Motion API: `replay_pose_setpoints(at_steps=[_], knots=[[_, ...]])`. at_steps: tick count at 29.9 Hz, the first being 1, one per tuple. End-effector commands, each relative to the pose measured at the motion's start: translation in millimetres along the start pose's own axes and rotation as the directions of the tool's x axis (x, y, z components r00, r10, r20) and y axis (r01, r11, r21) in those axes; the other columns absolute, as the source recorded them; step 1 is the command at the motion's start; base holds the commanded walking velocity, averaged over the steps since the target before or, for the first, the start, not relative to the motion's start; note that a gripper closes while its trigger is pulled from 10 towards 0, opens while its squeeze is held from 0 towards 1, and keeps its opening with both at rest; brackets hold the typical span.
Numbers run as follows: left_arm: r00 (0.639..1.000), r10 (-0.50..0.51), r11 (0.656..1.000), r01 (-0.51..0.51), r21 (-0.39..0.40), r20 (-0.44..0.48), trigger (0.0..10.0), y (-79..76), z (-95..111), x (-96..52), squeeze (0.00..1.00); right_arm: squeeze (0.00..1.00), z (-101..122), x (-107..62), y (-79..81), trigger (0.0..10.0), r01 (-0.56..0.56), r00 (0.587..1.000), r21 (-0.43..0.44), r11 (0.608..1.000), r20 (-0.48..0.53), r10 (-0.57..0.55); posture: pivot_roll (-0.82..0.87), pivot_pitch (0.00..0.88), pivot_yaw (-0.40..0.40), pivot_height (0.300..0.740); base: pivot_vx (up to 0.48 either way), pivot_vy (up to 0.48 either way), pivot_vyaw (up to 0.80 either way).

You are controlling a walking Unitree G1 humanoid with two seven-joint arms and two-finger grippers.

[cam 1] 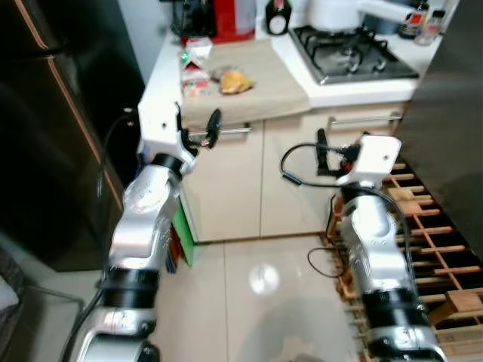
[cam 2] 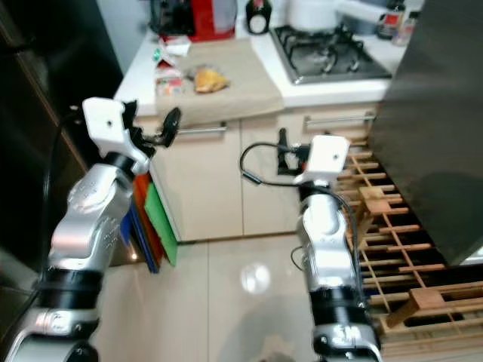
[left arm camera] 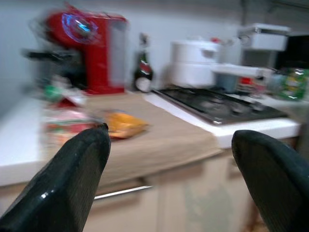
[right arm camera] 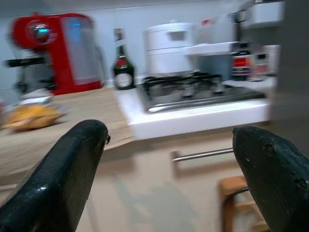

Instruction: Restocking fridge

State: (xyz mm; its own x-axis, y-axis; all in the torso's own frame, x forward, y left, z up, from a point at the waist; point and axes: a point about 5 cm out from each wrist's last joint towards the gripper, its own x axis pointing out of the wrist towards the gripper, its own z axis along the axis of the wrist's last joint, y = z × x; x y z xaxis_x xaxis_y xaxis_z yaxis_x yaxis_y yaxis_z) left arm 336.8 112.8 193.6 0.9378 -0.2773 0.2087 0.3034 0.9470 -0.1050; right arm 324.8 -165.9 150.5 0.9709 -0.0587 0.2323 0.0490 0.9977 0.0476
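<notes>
Left eye view: left end effector (cam 1: 198,134) and right end effector (cam 1: 330,154) both open, empty, raised short of the counter (cam 1: 249,94). Carton (cam 1: 195,78) and bag (cam 1: 235,81) lie far-left on it, beside the hob (cam 1: 353,53). Risk: blurred wrist views suggest camera motion; a reach now could knock the carton over. Tiled floor (cam 1: 264,302); wooden rack (cam 1: 430,241) right.
</notes>
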Motion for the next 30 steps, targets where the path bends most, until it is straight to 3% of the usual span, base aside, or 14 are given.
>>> replay_pose_setpoints(at_steps=[1,9,14,17,23,30], knots=[[1.000,0.024,1.000,-0.024,0.000,-0.003,10.0,10.5,6,4.6,0.00,0.00,4,-1.6,15.8,10.0,-0.051,0.998,0.001,0.999,0.028,0.051,-0.09,0.000,0.098,0.740,0.480,0.000,0.00],[0.999,0.012,0.999,-0.013,0.031,0.032,10.0,6.4,19,20.2,0.00,0.00,1,-5.4,16.7,10.0,-0.057,0.998,-0.002,0.998,0.017,0.057,-0.10,0.000,0.095,0.740,0.480,0.000,0.00],[0.984,0.168,0.985,-0.170,0.036,0.062,10.0,20.9,34,25.4,0.00,0.00,5,-3.4,18.5,10.0,-0.067,0.997,0.003,0.998,0.030,0.067,-0.09,0.000,0.078,0.740,0.480,0.000,0.00],[0.973,0.206,0.976,-0.212,0.054,0.101,10.0,26.5,44,26.5,0.00,0.00,5,-4.6,22.5,10.0,-0.095,0.995,-0.004,0.995,0.024,0.095,-0.08,0.014,0.066,0.740,0.480,0.000,0.00],[0.975,0.169,0.979,-0.183,0.086,0.144,10.0,23.7,61,32.4,0.00,0.00,6,-2.2,24.6,10.0,-0.098,0.995,0.003,0.995,0.023,0.098,-0.07,0.030,0.052,0.740,0.480,0.000,0.43],[0.979,0.124,0.984,-0.142,0.104,0.164,10.0,16.1,87,51.7,0.00,0.00,8,0.2,28.0,10.0,-0.111,0.993,0.014,0.994,0.029,0.111,-0.07,0.029,0.058,0.740,0.456,0.000,0.00]])
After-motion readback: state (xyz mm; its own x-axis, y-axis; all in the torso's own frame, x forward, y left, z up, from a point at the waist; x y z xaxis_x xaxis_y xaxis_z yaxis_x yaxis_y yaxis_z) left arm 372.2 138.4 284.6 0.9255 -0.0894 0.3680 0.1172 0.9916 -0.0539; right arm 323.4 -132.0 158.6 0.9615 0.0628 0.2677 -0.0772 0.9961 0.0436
